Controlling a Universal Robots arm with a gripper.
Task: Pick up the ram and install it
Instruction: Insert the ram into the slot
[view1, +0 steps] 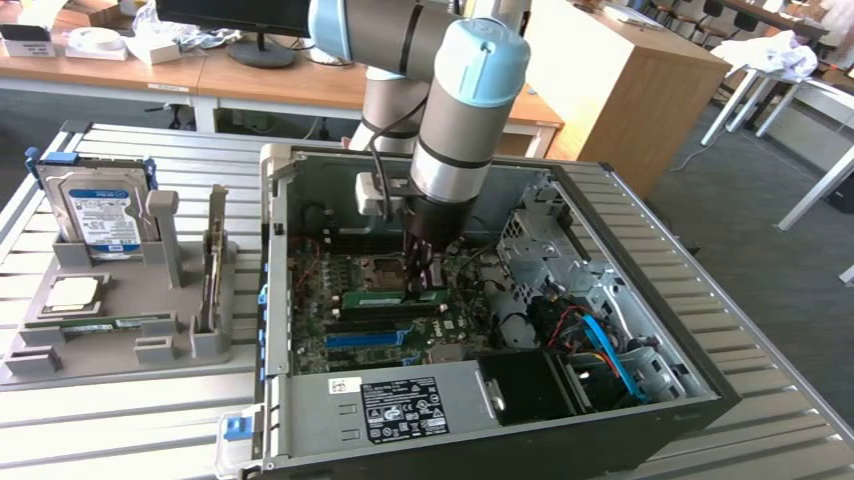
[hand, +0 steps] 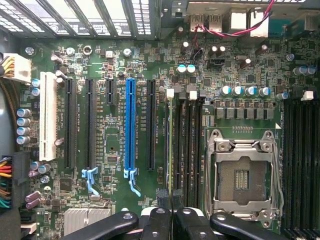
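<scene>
Gripper: the gripper (view1: 424, 282) reaches down inside the open computer case (view1: 694, 400), its fingertips pressed close together on the top edge of the ram (view1: 387, 297).
Grip in the wrist view: the gripper (hand: 169, 196) pinches the ram (hand: 170, 145), which is seen edge-on as a thin strip running straight out from between the fingertips.
Where the ram is: directly under the gripper, upright in the memory slot nearest the black expansion slots, lined up along the slot's length.
Slot latch: the white latch (hand: 170, 93) sits at the end of the ram farthest from the fingertips. Whether it has snapped shut cannot be told.
Beside the gripper: the empty processor socket (hand: 242, 172) lies just to one side of the ram, and the blue slot (hand: 130, 125) lies near on the other side.
Away from the gripper: outside the case, the grey holder (view1: 120, 350) carries the hard drive (view1: 100, 215) and the processor chip (view1: 74, 292).
Done: the pick-up looks complete, and the ram has been brought to the board and set into its slot.
Left: judging by the grip on the ram, the seating is not confirmed and the release is not yet made.
</scene>
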